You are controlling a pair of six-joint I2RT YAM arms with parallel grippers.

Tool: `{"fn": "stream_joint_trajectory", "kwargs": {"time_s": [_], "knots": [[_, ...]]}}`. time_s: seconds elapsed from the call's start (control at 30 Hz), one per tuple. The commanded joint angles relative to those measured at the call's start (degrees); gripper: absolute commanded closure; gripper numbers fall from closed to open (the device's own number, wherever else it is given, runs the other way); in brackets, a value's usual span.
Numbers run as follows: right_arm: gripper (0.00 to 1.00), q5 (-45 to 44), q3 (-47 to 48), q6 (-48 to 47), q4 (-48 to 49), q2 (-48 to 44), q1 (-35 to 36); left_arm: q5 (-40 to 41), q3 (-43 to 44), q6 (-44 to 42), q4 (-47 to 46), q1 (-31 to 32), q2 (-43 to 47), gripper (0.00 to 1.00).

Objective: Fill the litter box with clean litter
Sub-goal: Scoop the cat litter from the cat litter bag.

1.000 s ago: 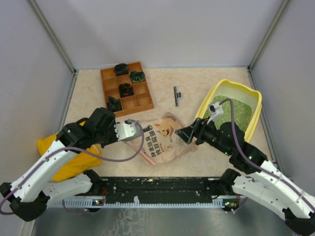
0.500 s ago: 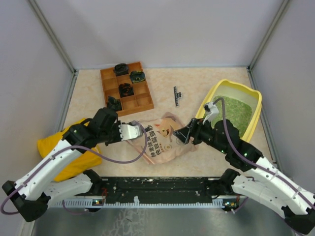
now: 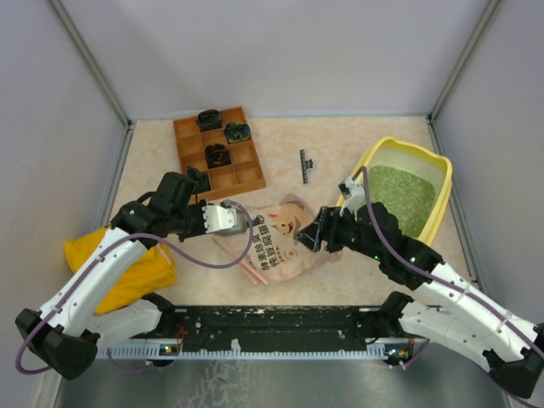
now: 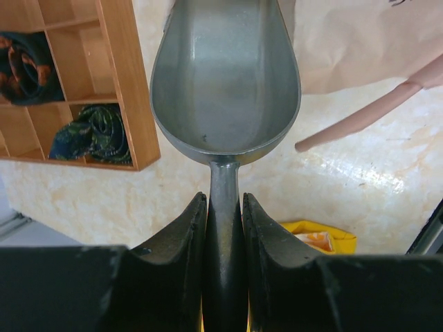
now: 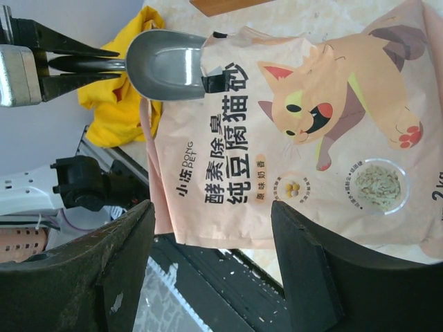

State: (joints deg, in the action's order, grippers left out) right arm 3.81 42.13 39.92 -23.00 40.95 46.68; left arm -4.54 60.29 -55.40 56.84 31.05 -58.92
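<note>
left gripper (image 4: 223, 207): clenched on scoop (image 4: 225, 76) handle, bowl empty at pouch (image 3: 280, 242) mouth | right gripper (image 3: 313, 236): spread, nothing grasped, above pouch | litter box (image 3: 399, 146): far right, clean litter (image 3: 395, 191) inside | risk: unheld pouch may be shoved across surface (image 3: 340, 144), mouth flattened, granules spilled

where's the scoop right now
In the top view the scoop is left of centre, held by the left gripper, its bowl at the pink pouch's left edge.
</note>
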Motion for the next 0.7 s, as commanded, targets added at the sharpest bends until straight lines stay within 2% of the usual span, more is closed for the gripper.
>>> {"fn": "stream_joint_trajectory", "kwargs": {"time_s": [0.0,0.17,0.33,0.53,0.67], "knots": [[0.32,0.49,1.85,0.10,1.79,-2.21,-0.36,-9.33,2.59,-2.32,-4.72,-0.15,0.31,1.00],[0.33,-0.30,2.02,0.80,0.75,-3.35,-0.29,-11.36,-0.26,-1.24,-5.59,-0.08,-0.72,1.00],[0.33,-0.94,2.63,1.21,-0.16,-4.07,-0.36,-12.39,-4.33,0.59,-11.46,-0.11,-0.34,1.00],[0.34,-1.01,3.36,0.95,-1.18,-3.46,-0.35,-18.21,-7.72,1.20,-17.57,-0.11,-1.63,1.00],[0.35,-4.32,1.94,-0.26,-3.01,-3.24,-0.35,-20.22,-7.74,1.52,-16.43,0.02,-2.02,1.00]]}}
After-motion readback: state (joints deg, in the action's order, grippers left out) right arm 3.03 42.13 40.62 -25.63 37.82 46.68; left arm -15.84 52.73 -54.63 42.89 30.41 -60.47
